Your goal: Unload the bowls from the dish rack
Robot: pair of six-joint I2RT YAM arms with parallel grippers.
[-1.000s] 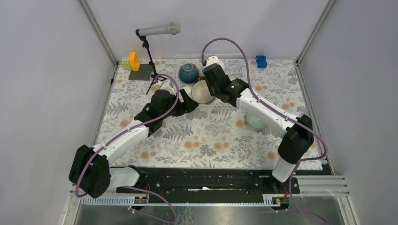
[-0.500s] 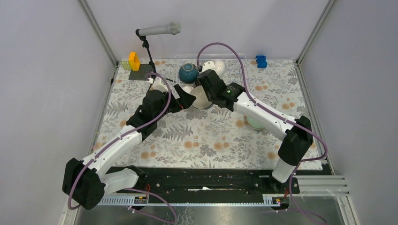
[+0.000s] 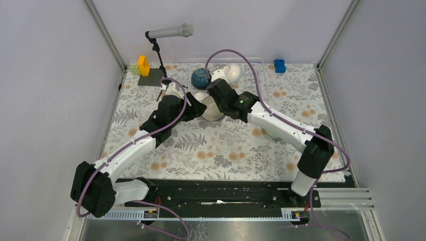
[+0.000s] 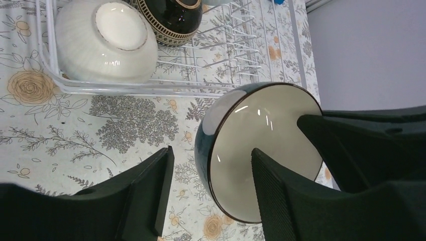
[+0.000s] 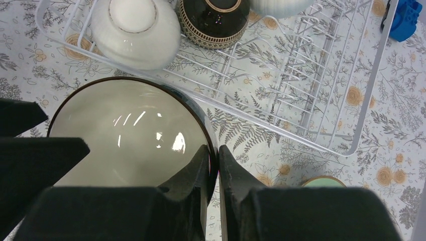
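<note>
— Floral-print cloth is covering the table, item one, with pale grey walls closing in on three sides.
— Logging. Item two, the bowls?
— You are looking at one teal bowl, cream inside, dark rim, being held tilted on edge just in front of the dish rack. Inside the rack: one ribbed white bowl lying upside down in the near left corner, one dark bowl with a patterned band just beside it, one second white bowl leaning on its side behind. One mint bowl is sitting on the cloth, mostly under the right arm.
— Arms?
— Both are reaching forward and inward, meeting at the teal bowl. Right gripper is pinching that bowl's rim, one finger inside, one outside. Left gripper is standing spread, straddling the opposite rim. One finger is hanging clear of the outer wall. The other is lying over the cream inside, and you cannot tell whether it is touching.
— Room for moving?
— You are getting a wide stretch of cloth toward the bases. Rack wire is running just beyond the bowl. A microphone on its stand and a grey baseplate are standing beyond the left arm. A blue block is sitting just right of the rack's far corner.
</note>
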